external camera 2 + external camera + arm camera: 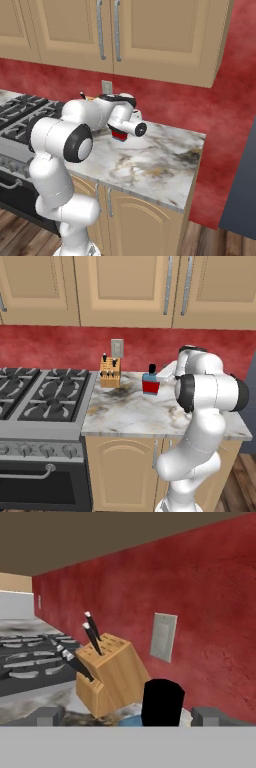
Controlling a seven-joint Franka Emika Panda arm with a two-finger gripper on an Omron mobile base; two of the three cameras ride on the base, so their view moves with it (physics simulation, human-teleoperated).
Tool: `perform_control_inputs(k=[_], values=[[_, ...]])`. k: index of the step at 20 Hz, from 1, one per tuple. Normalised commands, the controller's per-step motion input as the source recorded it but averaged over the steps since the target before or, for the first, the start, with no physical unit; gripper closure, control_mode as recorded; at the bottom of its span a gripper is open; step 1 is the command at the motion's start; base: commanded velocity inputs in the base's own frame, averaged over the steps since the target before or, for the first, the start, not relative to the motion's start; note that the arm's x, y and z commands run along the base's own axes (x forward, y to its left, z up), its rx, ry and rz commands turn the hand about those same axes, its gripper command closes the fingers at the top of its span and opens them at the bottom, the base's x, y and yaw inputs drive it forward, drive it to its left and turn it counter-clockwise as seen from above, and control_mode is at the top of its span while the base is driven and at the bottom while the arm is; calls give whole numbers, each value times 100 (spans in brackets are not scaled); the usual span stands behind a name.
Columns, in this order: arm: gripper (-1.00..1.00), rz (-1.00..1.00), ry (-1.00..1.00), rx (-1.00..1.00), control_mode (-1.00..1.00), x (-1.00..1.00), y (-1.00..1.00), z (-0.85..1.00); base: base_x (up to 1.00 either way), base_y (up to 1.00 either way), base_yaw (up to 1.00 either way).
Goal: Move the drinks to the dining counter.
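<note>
Just one blue bottle (150,383) visible.

Robot arm (200,421): glossy white, rounded tubular links joined by bulbous housings, with dark grey to black rings and end caps at the joints. A small dark circular cap marks one wrist housing. Finger tips (47,716) are small, grey and blocky.

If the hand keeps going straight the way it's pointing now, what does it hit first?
Most likely the black cap of the blue bottle, centred between the open hand's fingertips. The knife block stands beyond, left of that line; depth is hard to judge.
</note>
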Motion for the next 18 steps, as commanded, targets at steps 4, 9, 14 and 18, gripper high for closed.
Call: perform_control_inputs(k=[4,9,14,18], values=[[-100,0,0,0,-100,11,0,-7,0,0,0],[-100,0,2,0,-100,17,0,-15,0,0,0],[-100,0,1,0,-100,18,0,-13,0,0,0],[-100,0,0,0,-100,17,0,-4,0,0,0]])
